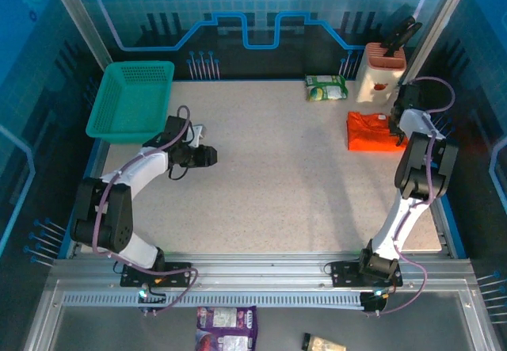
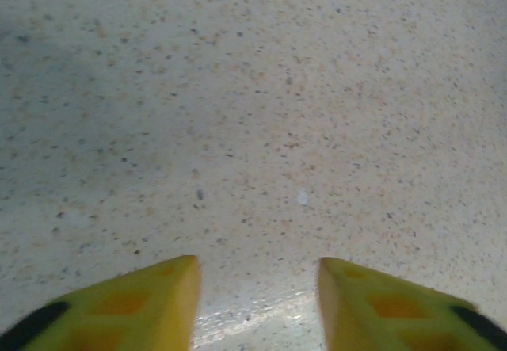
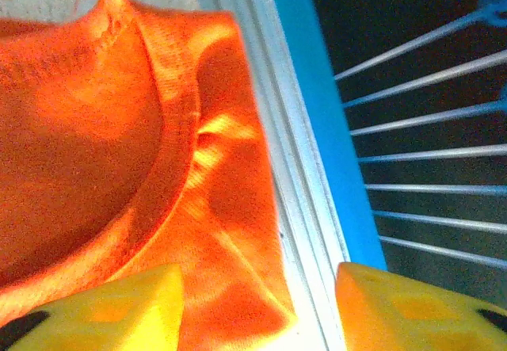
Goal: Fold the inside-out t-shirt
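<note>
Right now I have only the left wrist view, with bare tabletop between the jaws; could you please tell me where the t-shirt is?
Observer: The t-shirt lies folded into a compact block at the far right edge of the table.
Operator: Thank you. Is the right arm gripping it?
Observer: No. The right gripper hangs over the shirt's corner by the neckline, jaws apart, not clamped on cloth.
Operator: And what is near my left arm?
Observer: A teal basket sits at the far left corner, just beyond the left gripper.
</note>
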Controlling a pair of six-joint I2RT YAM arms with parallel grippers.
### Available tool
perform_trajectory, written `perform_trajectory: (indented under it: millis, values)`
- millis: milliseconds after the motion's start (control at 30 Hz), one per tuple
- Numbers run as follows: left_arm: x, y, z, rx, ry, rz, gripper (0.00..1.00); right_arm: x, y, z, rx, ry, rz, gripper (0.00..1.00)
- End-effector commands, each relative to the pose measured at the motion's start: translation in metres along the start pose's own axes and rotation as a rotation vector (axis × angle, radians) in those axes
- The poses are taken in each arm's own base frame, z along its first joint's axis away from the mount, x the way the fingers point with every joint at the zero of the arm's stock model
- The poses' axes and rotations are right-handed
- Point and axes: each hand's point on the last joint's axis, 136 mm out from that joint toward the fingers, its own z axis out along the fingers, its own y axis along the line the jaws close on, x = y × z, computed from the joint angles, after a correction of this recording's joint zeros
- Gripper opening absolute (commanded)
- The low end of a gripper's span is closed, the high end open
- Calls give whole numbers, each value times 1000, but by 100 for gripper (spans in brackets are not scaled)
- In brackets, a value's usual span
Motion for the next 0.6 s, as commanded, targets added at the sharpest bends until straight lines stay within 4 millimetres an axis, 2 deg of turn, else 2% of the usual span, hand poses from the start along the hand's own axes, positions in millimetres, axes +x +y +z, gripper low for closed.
perform_trajectory:
  millis: [0, 67, 200, 333, 500, 567]
  values:
    - [-7, 12, -11, -57, -63, -2, 53, -32, -10, -56, 28, -177, 74, 63]
    - [-8, 18, -13, -77, -86, -11, 61, -32, 7, -76, -26, -216, 76, 67]
    - [-10, 28, -17, -114, -132, -32, 76, -24, 52, -114, -155, -288, 56, 100]
    - [-10, 43, -22, -186, -183, -34, 99, -6, 98, -146, -262, -346, -15, 100]
    - [-16, 62, -31, -274, -251, -53, 99, 28, 152, -170, -421, -437, -90, 100]
    - [-21, 66, -38, -301, -297, -39, 99, 47, 168, -170, -476, -459, -115, 100]
